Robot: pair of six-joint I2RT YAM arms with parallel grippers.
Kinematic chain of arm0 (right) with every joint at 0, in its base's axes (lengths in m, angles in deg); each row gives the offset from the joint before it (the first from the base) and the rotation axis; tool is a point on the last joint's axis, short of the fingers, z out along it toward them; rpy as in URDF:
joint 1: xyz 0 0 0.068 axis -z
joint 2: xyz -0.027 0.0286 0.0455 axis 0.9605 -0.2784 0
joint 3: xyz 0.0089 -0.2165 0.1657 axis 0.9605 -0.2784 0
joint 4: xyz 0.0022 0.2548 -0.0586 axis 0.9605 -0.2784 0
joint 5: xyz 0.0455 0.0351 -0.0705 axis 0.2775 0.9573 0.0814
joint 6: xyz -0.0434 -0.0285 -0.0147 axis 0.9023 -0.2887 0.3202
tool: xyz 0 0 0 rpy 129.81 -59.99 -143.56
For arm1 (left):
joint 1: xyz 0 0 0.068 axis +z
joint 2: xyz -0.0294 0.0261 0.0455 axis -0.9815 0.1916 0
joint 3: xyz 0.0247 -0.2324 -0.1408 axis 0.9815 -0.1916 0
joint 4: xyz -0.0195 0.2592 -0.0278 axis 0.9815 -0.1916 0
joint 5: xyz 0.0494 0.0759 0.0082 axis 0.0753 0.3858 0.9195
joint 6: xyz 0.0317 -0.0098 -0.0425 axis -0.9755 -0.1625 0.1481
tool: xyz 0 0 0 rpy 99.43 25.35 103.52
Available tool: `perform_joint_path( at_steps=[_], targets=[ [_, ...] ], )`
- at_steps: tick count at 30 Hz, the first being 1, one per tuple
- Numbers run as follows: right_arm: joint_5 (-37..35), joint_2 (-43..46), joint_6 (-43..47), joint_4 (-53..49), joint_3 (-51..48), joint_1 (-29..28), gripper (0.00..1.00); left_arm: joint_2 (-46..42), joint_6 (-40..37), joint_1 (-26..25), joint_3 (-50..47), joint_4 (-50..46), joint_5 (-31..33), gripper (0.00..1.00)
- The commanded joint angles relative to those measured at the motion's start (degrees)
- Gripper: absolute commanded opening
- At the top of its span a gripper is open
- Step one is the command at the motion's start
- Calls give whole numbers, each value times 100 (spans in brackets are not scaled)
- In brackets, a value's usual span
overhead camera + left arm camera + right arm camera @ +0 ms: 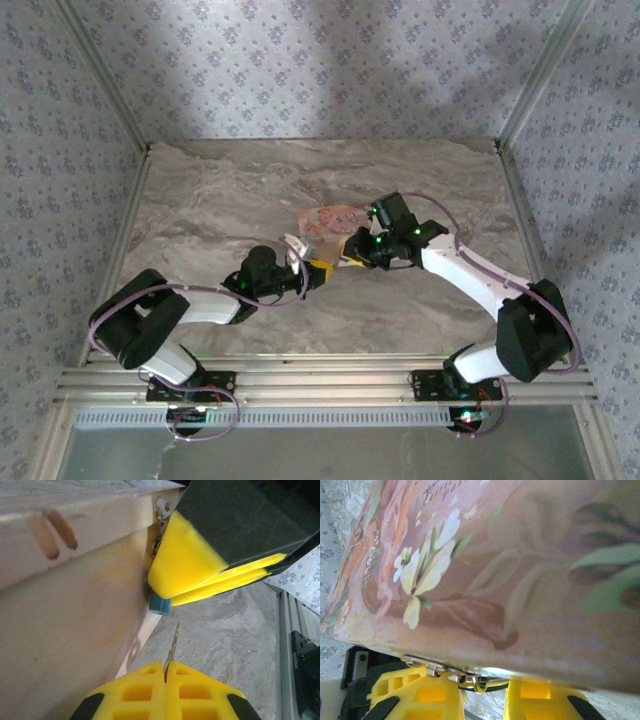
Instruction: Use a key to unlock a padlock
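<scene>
Marble-patterned surface [220, 200] lies under both of your arms, with flowered wallpaper [300, 60] on 3 sides. Your 1 container, the pink-orange printed box [335, 217], sits near the middle of that surface. What it holds is hidden from you. Both arms meet at its near edge.

Your right claw [482, 687] is up against the box. In the right wrist view its 2 yellow fingers stand slightly apart, with small metal hardware from the box's edge in the gap. You cannot tell whether it is gripping anything.

Your left claw [165, 672] is clenched on the key [173, 642], whose thin blade sticks out from between the closed fingers.

In the left wrist view the padlock [161, 605], a tiny blue block, peeks out beneath a right claw fingertip and touches the box's side. The key's tip points toward it, near but apart.
</scene>
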Motion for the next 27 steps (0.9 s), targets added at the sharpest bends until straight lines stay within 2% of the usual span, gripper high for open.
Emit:
perform_joint_path(
  at_steps=[1,9,27],
  targets=[
    [130,272,-149,388,103,35,0,195,239,-38,168,397,-167,0],
    [86,353,-94,447,5,26,0,484,570,-31,318,620,-343,0],
    [86,443,-156,568,-162,-19,0,735,933,-32,454,801,-171,0]
  ],
)
